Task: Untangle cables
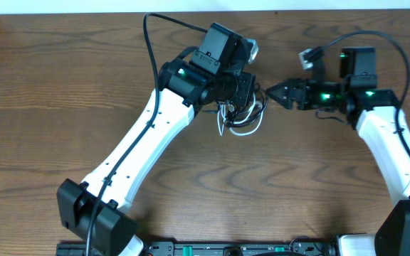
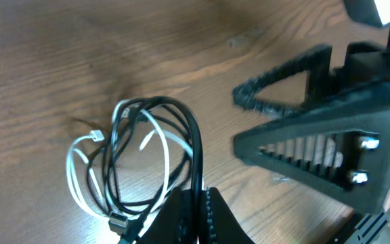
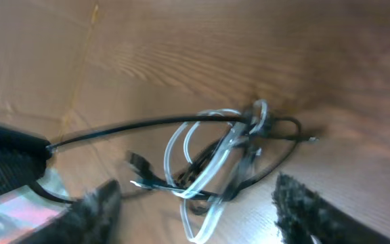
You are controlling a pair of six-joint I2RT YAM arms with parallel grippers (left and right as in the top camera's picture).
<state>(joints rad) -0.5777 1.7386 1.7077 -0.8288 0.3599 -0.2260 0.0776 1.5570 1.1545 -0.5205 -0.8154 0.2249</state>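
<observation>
The cables lie as one tangle of loops on the wooden table. In the left wrist view, the white cable (image 2: 80, 177) and the black cable (image 2: 193, 135) cross each other, with a metal plug (image 2: 118, 220) at the tangle's near edge. My left gripper (image 2: 200, 207) is shut on a strand of the black cable, which runs taut from it in the right wrist view (image 3: 147, 122). My right gripper (image 3: 198, 217) is open well above the table, and loops of the white cable (image 3: 205, 175) lie between its fingers. Overhead, the tangle (image 1: 242, 122) sits below both gripper tips (image 1: 267, 91).
The two grippers face each other closely at the table's middle back, the right one's fingers (image 2: 283, 74) filling the right side of the left wrist view. A thick black arm wire (image 1: 149, 43) arcs over the left arm. The table's back edge (image 1: 191, 10) is near.
</observation>
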